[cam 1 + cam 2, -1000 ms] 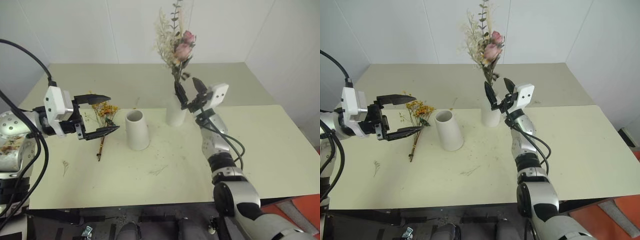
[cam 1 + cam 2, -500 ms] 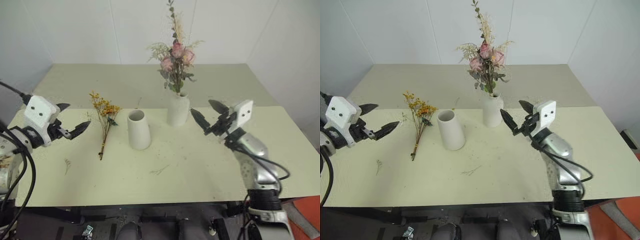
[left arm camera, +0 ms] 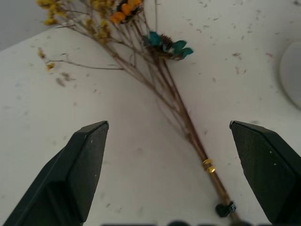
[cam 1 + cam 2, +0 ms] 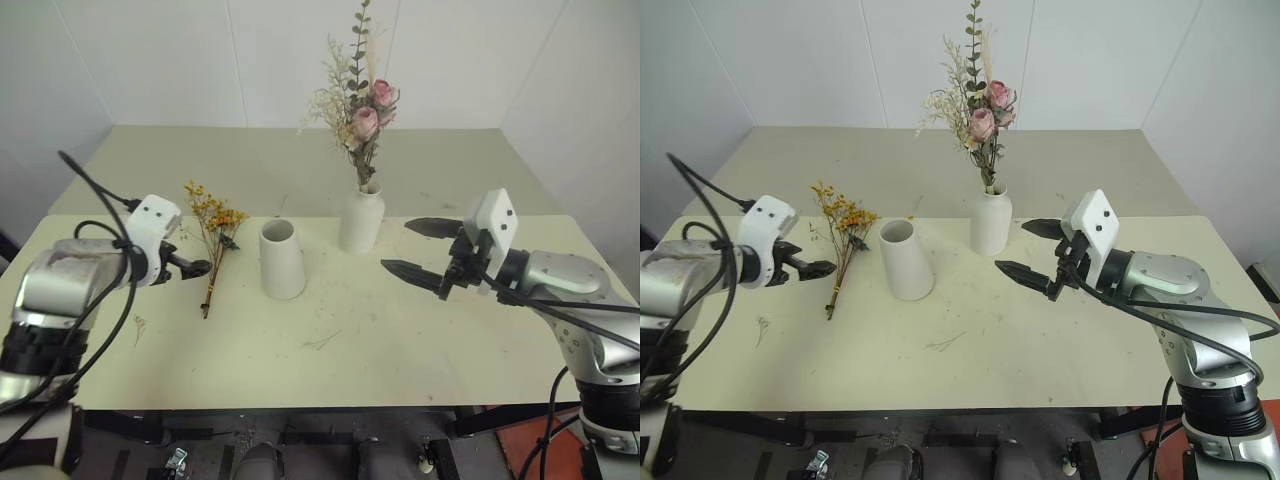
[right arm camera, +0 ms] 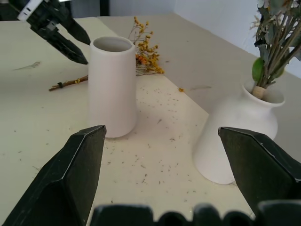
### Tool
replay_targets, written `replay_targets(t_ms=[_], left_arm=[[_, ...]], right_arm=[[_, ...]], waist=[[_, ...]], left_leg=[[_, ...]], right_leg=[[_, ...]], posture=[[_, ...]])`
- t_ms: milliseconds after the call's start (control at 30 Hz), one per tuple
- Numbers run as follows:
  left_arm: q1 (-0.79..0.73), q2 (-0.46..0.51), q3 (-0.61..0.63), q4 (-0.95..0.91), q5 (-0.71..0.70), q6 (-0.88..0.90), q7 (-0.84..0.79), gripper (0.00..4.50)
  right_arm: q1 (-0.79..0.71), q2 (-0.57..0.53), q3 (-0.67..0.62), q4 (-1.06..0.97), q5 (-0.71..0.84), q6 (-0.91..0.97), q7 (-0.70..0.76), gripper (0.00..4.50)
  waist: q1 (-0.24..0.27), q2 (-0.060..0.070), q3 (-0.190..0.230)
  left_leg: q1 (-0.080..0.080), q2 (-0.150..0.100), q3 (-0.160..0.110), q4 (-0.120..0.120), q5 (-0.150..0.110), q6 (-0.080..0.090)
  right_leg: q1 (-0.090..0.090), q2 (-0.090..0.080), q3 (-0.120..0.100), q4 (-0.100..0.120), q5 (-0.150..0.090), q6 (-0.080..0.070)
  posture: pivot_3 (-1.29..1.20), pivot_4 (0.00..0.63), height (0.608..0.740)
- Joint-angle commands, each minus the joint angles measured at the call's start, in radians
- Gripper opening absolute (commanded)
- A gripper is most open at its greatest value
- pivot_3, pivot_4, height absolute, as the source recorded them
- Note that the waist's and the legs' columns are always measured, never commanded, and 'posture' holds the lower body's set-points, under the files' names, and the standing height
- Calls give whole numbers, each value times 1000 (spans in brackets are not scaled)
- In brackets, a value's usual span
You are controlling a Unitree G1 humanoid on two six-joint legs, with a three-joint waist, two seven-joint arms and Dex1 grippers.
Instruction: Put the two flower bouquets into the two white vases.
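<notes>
The rose bouquet (image 4: pixel 362 105) stands upright in the bottle-shaped white vase (image 4: pixel 361 220) at the table's middle back. Just left of it stands the cone-shaped white vase (image 4: pixel 281 260), holding nothing. The dried yellow-orange bouquet (image 4: pixel 213 245) lies flat on the table left of the cone vase, blossoms pointing away from me. My left gripper (image 4: pixel 193 268) hovers open low beside its stems (image 3: pixel 186 120), which run between the two fingers (image 3: pixel 87 165). My right gripper (image 4: pixel 400 247) is open and holds nothing, right of the vases and pointing toward them (image 5: pixel 113 84).
Small flower crumbs are scattered over the pale table (image 4: pixel 330 340). A second table surface (image 4: pixel 260 160) adjoins at the back, with white walls behind and on both sides. My left arm's black cable (image 4: pixel 100 195) loops above the table's left edge.
My right gripper has let go of the rose bouquet and drawn back to the right, leaving it in the bottle vase. My left gripper has turned, tipped down and dropped toward the dried stems.
</notes>
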Motion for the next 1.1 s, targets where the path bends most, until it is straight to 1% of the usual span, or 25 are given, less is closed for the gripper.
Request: replay_targets(t_ms=[33, 300, 333, 400, 433, 567, 767, 800, 833, 933, 1033, 1100], left_arm=[[-71, -26, -29, 112, 33, -18, -1, 4500], [-177, -102, -80, 348, 81, -68, -11, 4500], [-187, -111, -81, 371, 83, -71, -16, 4316], [-208, -127, -81, 409, 85, -72, -31, 3873], [-218, -133, -81, 424, 83, -70, -41, 3557], [-228, -144, -96, 451, 89, -71, -77, 2222], [-221, -162, -91, 476, 106, -76, -68, 151], [-220, -165, -91, 475, 108, -76, -67, 14], [-219, -169, -88, 473, 110, -78, -64, 14], [-216, -197, -27, 477, 109, -112, -4, 14], [-192, -219, 56, 434, 99, -187, 55, 14], [-149, -283, 205, 385, 80, -442, 193, 14]], right_arm=[[16, 7, -22, -48, 8, 22, -40, 4481], [55, 1, -46, -83, 2, 44, -93, 4481], [57, -1, -49, -85, 4, 47, -95, 4495], [65, -11, -59, -98, 20, 63, -88, 4500], [69, -19, -66, -106, 35, 75, -79, 4500], [92, -55, -82, -142, 84, 94, -32, 4500], [100, -60, -83, -150, 83, 93, -47, 4500], [100, -61, -82, -150, 81, 93, -49, 4500], [100, -61, -82, -149, 80, 93, -49, 4500], [103, -60, -79, -146, 73, 87, -52, 4500], [104, -61, -77, -146, 67, 84, -54, 4500], [107, -61, -79, -147, 58, 73, -56, 4500]], waist=[[1, 0, 0], [4, 0, 0], [4, 0, 0], [4, 0, 0], [4, 0, 0], [4, 0, 0], [3, 0, 0], [4, 0, 0], [4, 0, 0], [6, -1, 0], [6, -1, 0], [7, -1, 0]], left_leg=[[0, 0, 0, 0, 0, 0], [-1, 0, -1, 1, 0, 0], [-1, -1, -1, 1, 0, 0], [-1, -1, -1, 1, 0, 0], [-1, -1, -1, 1, 0, 0], [-2, -1, -1, 1, 0, 0], [0, -1, -1, 1, 0, 0], [0, -1, -1, 1, 0, 0], [0, -1, -1, 1, 0, 0], [0, -1, -1, 2, 0, 0], [-1, -1, -2, 2, 0, 0], [-1, -1, -2, 2, 0, 0]], right_leg=[[0, 0, 0, 0, 0, 0], [0, 0, 0, 0, 0, 0], [0, 0, 0, 0, 0, 0], [0, -1, 0, 0, 0, 0], [0, -1, 0, 0, 0, 0], [0, -1, -1, 0, 0, 0], [1, 0, -1, 1, 0, 0], [1, -1, -1, 1, 0, 0], [1, -1, -1, 1, 0, 0], [1, -1, -1, 1, 0, 0], [1, -1, -1, 1, 0, 0], [1, -1, -1, 0, 0, 0]], posture=[[0, 150, 740], [0, 150, 740], [0, 150, 740], [0, 150, 740], [0, 150, 740], [0, 150, 740], [0, 150, 740], [0, 150, 740], [0, 150, 740], [0, 150, 740], [0, 150, 740], [0, 150, 740]])
